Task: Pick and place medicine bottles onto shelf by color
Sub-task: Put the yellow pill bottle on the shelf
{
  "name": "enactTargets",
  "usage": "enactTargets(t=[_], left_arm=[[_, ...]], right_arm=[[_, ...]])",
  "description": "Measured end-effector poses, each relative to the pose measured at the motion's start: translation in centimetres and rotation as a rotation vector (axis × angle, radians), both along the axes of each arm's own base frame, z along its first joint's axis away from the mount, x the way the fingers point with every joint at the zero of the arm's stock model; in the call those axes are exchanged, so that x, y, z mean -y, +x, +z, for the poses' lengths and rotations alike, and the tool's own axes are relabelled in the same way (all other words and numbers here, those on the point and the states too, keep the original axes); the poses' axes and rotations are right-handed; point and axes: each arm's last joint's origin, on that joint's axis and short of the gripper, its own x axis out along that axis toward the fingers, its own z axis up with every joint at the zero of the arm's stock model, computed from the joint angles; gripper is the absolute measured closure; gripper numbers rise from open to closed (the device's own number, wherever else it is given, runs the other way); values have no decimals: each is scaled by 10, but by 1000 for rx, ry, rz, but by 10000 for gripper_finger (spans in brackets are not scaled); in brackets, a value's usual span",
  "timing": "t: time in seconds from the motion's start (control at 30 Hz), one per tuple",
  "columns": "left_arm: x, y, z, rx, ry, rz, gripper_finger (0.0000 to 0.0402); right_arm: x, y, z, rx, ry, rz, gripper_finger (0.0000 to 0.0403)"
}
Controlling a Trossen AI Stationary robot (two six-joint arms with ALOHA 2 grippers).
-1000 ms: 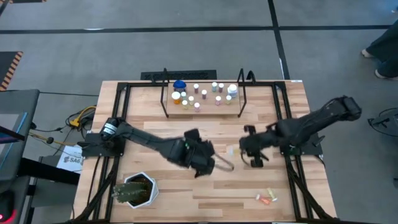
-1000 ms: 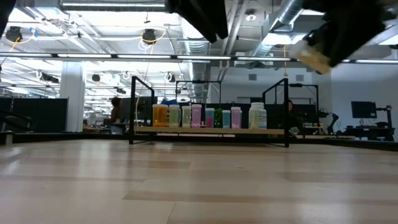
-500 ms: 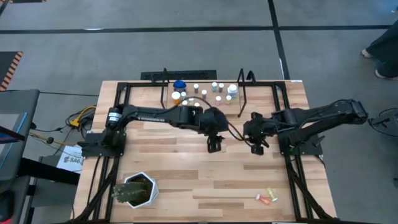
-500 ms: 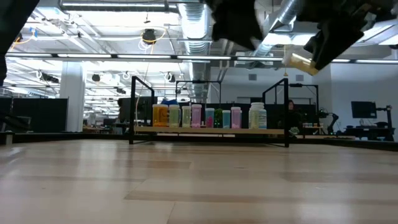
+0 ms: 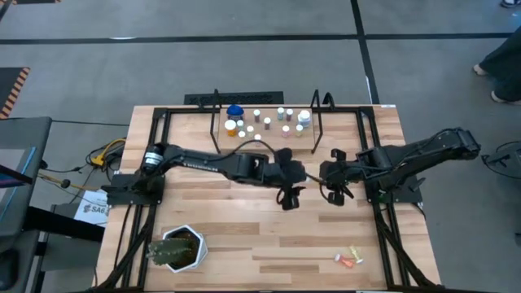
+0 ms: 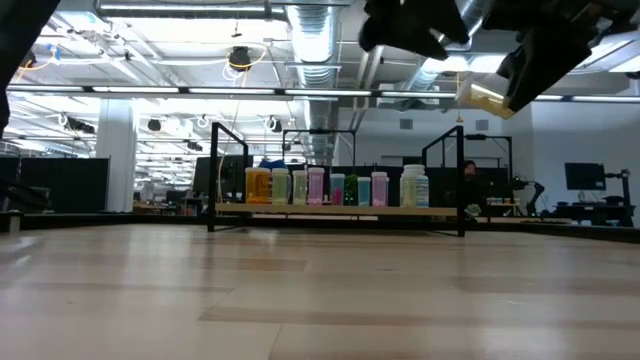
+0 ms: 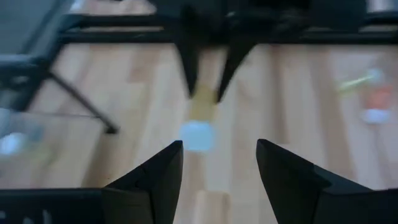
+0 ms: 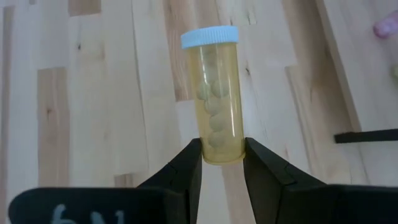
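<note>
My right gripper (image 5: 330,194) is shut on a yellow medicine bottle (image 8: 216,93) with a light blue cap, held high over the table's middle right. The bottle also shows in the low view (image 6: 485,96). My left gripper (image 5: 291,198) is open and empty, just left of the right gripper. It faces the bottle's cap (image 7: 198,135), which lies ahead of its fingers without touching them. The shelf (image 5: 264,145) stands at the table's far middle with several bottles (image 6: 316,186) upright on its plank. My right gripper pinches the yellow bottle's bottom end (image 8: 221,152) between its two fingers. The fingers come steeply down from the table's right side and lie along the bottle. The bottle sticks out ahead of the fingers, cap end toward my left gripper, lifted clear of the table.
A green spiky plant in a white pot (image 5: 175,248) stands at the table's near left. Two small bottles (image 5: 350,258) lie on the table at the near right. Black frame rods (image 5: 155,138) run along the table's left, right and far sides.
My left gripper has swung from the table's near middle toward the far edge and the right, and now stands close beside my right gripper, facing the bottle's cap. My right gripper has shifted slightly toward the far edge, keeping hold of the yellow bottle.
</note>
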Motion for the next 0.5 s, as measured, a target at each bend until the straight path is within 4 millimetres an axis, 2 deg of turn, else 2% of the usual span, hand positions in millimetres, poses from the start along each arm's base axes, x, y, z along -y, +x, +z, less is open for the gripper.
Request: enactTargets(t=[0.13,0.27,0.43,0.5], left_arm=[[-5,0,3,28,31,78,209],[-22,0,1,4,-62,80,209],[-33,-8,-25,-60,-143,164,209],[-34,-16,-25,-35,-145,184,209]], right_arm=[[-2,1,1,16,-15,36,284],[-1,4,3,45,-34,62,284],[9,5,3,46,-36,14,284],[14,5,4,53,-36,-10,284]])
